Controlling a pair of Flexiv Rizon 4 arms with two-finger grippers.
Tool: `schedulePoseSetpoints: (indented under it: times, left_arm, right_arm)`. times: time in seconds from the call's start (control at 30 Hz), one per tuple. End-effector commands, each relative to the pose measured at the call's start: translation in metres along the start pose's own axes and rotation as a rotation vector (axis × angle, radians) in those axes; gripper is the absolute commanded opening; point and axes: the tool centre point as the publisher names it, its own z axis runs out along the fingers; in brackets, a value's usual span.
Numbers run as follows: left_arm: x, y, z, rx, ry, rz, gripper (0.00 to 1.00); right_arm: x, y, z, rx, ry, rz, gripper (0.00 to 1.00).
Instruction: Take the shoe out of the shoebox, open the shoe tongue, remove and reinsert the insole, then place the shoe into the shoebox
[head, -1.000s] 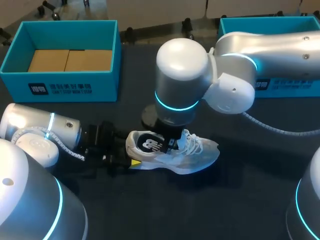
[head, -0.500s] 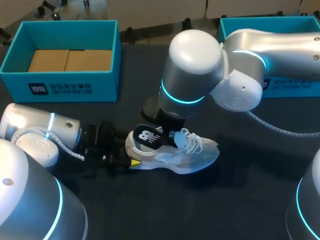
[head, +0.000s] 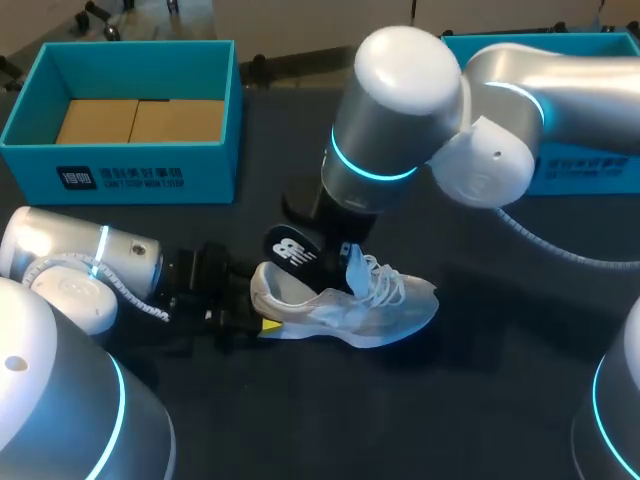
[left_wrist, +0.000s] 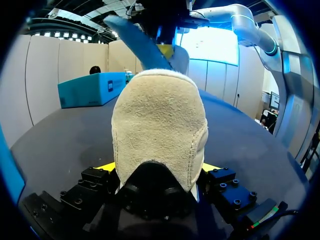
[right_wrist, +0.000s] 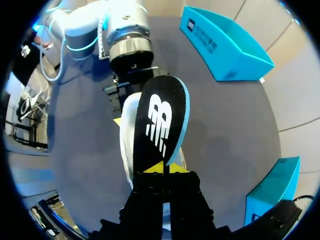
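Observation:
A white lace-up shoe (head: 350, 305) lies on the dark table with its heel toward my left arm. The left gripper (head: 262, 318) holds that heel; in the left wrist view the tan heel (left_wrist: 160, 125) fills the gap between both yellow tips (left_wrist: 106, 167). The black insole (head: 293, 250), with a white logo and a blue underside, slants up out of the shoe's opening. My right gripper (right_wrist: 163, 169) is shut on the insole's (right_wrist: 160, 120) middle, above the shoe (right_wrist: 127, 130).
A teal shoebox (head: 130, 170) with a cardboard floor stands at the back left. A second teal box (head: 560, 45) sits at the back right, partly behind my right arm. Bare dark table lies in front of the shoe.
My right arm has risen and shifted to the right, drawing the insole up out of the shoe. The left arm and the shoe have stayed put.

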Motion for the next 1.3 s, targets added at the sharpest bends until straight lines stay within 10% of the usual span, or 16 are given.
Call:
schedulePoseSetpoints:
  times: [0.03,0.53,0.6,0.67,1.3]
  left_arm:
    - [-0.001,0.000,0.000,-0.003,0.002,-0.001,0.00]
    - [-0.001,0.000,0.000,-0.003,0.002,-0.001,0.00]
    - [-0.001,0.000,0.000,-0.003,0.002,-0.001,0.00]
    - [-0.001,0.000,0.000,-0.003,0.002,-0.001,0.00]
    - [-0.001,0.000,0.000,-0.003,0.002,-0.001,0.00]
  right_arm:
    - [-0.003,0.009,0.003,0.001,0.028,-0.022,0.00]
    - [-0.001,0.031,0.015,-0.047,0.128,-0.092,0.00]
    - [-0.001,0.032,0.015,-0.063,0.146,-0.094,0.38]
    - [-0.001,0.033,0.012,-0.094,0.154,-0.086,0.47]
    - [0.005,0.023,0.004,-0.302,0.414,0.036,0.63]
